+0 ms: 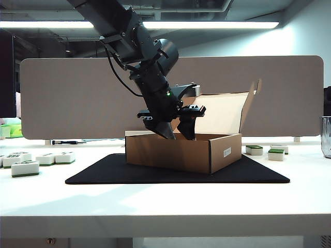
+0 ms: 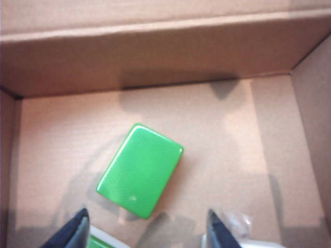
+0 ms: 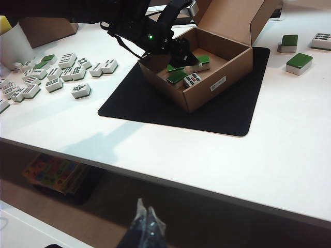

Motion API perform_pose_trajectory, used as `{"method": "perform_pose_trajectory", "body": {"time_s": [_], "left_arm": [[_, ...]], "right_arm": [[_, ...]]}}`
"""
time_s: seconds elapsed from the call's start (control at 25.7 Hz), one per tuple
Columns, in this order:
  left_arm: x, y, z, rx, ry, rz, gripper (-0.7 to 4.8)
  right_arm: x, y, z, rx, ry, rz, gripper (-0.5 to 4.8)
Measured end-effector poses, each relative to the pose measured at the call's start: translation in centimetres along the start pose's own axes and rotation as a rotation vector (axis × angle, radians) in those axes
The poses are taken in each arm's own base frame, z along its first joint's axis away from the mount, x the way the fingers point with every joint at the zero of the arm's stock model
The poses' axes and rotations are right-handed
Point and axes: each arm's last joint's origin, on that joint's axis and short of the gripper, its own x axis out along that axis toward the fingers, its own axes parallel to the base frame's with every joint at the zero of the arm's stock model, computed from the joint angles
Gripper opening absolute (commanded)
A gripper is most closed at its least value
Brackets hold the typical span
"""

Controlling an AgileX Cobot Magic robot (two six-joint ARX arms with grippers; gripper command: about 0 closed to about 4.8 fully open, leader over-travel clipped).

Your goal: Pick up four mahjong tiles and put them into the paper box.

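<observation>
The paper box stands open on a black mat, lid up. My left gripper reaches down into it. In the left wrist view the left gripper is open, its dark fingers wide apart with the edge of a tile between them. Just ahead of them a mahjong tile lies green back up on the box floor. The right wrist view shows more tiles inside the box: a green-backed one, a face-up one and another green one. My right gripper hangs shut out past the table's front edge.
Loose tiles lie left of the mat and to its right. The black mat lies under the box. A glass stands at the far right and a white cup at the far left.
</observation>
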Motion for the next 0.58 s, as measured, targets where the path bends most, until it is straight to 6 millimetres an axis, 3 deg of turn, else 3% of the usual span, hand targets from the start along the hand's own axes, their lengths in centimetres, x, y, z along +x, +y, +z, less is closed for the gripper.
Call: {"method": "perform_pose_trajectory", "body": {"time_s": [0.12,0.23,0.51,0.58], "left_arm": [[-0.3,0.0,0.2,-0.001,0.014,-0.002,2.90],[-1.9,0.0,1.1,-0.003,0.048,-0.005,2.86],[-9.2,0.6,3.2,0.040,0.073,0.000,2.23],[-12.5,2.5,2.9,0.033,0.117,0.025,2.23]], "right_arm": [[0.0,0.0,0.0,0.000,0.000,0.000,-0.01],[0.0,0.0,0.0,0.000,0.000,0.000,-0.01],[0.0,0.0,0.0,0.000,0.000,0.000,-0.01],[0.0,0.0,0.0,0.000,0.000,0.000,-0.01]]}}
